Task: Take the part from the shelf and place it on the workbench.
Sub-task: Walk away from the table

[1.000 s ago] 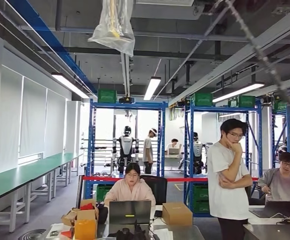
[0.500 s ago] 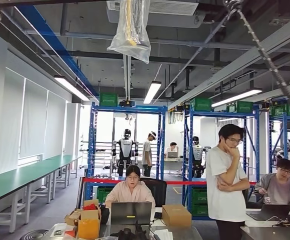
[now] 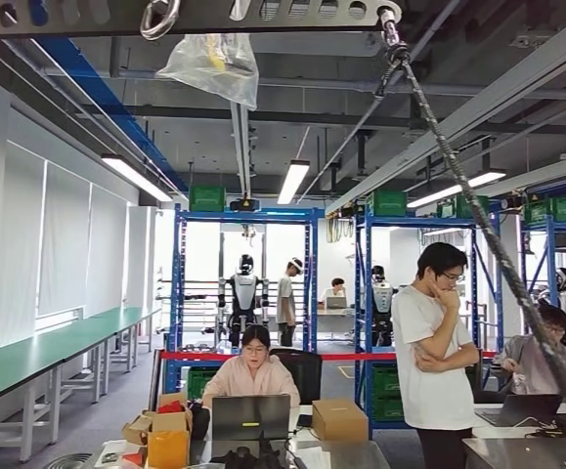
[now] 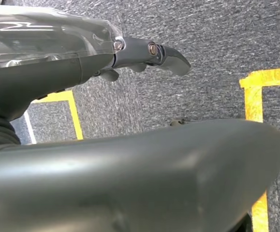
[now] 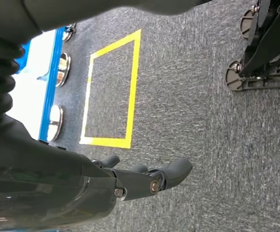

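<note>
Left hand (image 4: 138, 53): seen from the left wrist camera, hanging over grey carpet (image 4: 211, 63); dark fingers extended and slightly spread, nothing between them, thick grey thumb across the near foreground. Yellow floor tape (image 4: 257, 96) forms a corner beside the fingertips, with a second strip behind the hand. Right hand (image 5: 145, 179): seen from the right wrist camera, likewise hanging over the carpet, fingers extended and apart, holding nothing. Beyond it, a yellow taped rectangle (image 5: 110, 92) on the floor, a blue-edged white surface with round metal feet (image 5: 56, 121) along it, and black castor-footed equipment legs (image 5: 247, 72) well apart on the far side. Head view: looks forward and upward across a workshop hall. Blue shelf racks (image 3: 242, 283) stand in the middle distance, green crates (image 3: 207, 199) on their top level; a clear plastic bag (image 3: 213, 66) hangs from an overhead bar, and a dark cable (image 3: 479, 225) runs diagonally down at the right. Long green workbench (image 3: 51, 342) lines the left wall. Near desk: seated person (image 3: 253, 371) behind a laptop (image 3: 250, 415), cardboard boxes (image 3: 338, 420) beside it; a standing person (image 3: 434, 357) in a white shirt at the right; another seated person (image 3: 538, 362) further right. Other humanoid robots (image 3: 244, 293) stand behind the racks. Part: cannot be told apart at this distance; no single item on the racks is identifiable as it.
</note>
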Controlling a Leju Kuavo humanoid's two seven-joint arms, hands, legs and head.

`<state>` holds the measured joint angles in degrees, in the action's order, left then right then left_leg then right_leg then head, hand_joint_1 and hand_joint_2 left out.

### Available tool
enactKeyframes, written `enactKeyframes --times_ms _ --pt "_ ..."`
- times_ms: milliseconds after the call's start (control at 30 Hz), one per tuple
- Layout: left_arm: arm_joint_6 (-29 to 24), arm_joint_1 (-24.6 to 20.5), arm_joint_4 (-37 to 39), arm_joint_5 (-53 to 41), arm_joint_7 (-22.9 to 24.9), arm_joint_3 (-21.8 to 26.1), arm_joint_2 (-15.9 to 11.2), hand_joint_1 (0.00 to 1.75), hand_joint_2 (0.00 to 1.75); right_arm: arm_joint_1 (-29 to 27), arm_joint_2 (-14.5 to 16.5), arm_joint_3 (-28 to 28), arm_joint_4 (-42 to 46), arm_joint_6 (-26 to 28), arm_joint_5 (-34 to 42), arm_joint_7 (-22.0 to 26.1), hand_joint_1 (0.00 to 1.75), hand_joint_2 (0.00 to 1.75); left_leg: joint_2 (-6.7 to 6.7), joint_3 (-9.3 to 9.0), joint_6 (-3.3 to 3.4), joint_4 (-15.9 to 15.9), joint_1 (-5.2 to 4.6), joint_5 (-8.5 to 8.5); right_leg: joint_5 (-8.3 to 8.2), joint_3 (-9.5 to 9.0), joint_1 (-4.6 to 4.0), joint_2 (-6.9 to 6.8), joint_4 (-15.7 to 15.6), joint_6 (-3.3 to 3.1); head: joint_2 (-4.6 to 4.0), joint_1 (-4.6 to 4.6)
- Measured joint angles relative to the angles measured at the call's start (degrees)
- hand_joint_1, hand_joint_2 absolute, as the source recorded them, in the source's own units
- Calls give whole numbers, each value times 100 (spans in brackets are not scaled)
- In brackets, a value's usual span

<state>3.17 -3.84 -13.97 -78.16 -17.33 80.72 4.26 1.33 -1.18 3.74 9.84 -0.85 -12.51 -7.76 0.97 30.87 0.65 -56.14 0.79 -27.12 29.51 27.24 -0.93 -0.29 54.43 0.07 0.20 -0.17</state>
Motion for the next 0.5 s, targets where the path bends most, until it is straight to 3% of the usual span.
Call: enactKeyframes --times_ms 100,233,500 --pt "10 -9 2 -2 -10 0 10 0 175 -1 -5 17 0 9 11 -1 0 0 0 2 -3 0 0 2 -1 1 0 0 1 -1 0 -1" --pt "33 -25 9 -16 -27 -1 26 0 175 -3 -12 40 0 32 25 -10 0 175 0 4 -3 0 -7 2 -2 1 5 0 1 1 0 -2" --pt "-14 -14 17 37 51 -132 46 0 175 -37 -35 74 7 85 20 -70 0 175 0 6 -3 -1 -18 2 -7 1 15 0 1 8 0 -1"
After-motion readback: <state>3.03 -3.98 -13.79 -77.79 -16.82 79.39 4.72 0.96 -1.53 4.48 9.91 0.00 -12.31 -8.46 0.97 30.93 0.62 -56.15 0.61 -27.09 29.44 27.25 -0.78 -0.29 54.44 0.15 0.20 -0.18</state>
